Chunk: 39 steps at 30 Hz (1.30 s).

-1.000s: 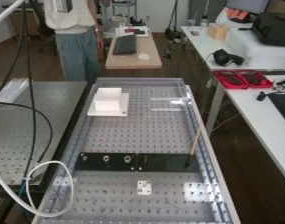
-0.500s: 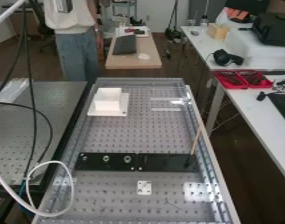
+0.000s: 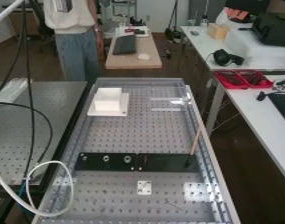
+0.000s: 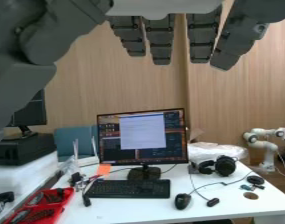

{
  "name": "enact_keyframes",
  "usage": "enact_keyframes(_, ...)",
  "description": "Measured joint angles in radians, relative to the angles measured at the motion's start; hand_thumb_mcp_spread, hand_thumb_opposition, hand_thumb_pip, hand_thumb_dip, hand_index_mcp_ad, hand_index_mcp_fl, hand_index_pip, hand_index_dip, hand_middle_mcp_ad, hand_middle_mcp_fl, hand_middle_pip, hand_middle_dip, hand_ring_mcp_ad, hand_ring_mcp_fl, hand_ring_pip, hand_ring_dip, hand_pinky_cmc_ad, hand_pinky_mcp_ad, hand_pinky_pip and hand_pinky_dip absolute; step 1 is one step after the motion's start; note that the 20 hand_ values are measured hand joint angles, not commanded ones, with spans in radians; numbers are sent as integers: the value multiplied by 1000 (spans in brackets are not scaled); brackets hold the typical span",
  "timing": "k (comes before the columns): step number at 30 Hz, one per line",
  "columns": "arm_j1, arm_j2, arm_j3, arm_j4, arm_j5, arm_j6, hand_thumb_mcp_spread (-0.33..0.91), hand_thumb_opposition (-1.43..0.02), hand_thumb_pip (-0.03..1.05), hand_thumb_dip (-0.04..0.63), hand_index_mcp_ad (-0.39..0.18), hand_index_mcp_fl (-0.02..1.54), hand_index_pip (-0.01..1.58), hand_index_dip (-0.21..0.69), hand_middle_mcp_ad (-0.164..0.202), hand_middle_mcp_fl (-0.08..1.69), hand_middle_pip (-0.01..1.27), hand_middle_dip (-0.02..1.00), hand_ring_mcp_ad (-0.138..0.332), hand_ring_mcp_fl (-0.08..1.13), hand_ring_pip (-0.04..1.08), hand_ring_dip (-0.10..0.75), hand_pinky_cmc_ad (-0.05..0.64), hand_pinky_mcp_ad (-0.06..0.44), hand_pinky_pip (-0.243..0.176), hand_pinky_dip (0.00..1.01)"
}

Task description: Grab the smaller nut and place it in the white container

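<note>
In the wrist view the hand hangs with its dark grey fingers straight and spread, nothing between them, and it faces a desk rather than the bench. On the black bar in the high view stand the smaller nut, the larger nut and the bearing, apart from one another. The white container sits on a white plate at the bench's far left part.
A thin wooden stick rises from the bar's right part. A small white plate lies nearer on the bench. White tubing loops over the near left edge. Red trays are on the right table.
</note>
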Motion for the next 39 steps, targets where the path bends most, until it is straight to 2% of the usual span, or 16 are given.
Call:
enact_keyframes(31,0,0,2,-1,-1,0,201,-707,134,21,72,24,72,28,147,9,140,51,265,38,89,-61,379,246,-110,169)
enact_keyframes(33,0,0,2,-1,-1,0,201,-707,134,21,72,24,72,28,147,12,140,51,265,38,89,-58,379,246,-122,166)
enact_keyframes(39,-1,0,2,-1,-1,0,199,-707,134,21,72,24,72,28,147,12,140,51,267,38,89,-58,379,246,-124,166)
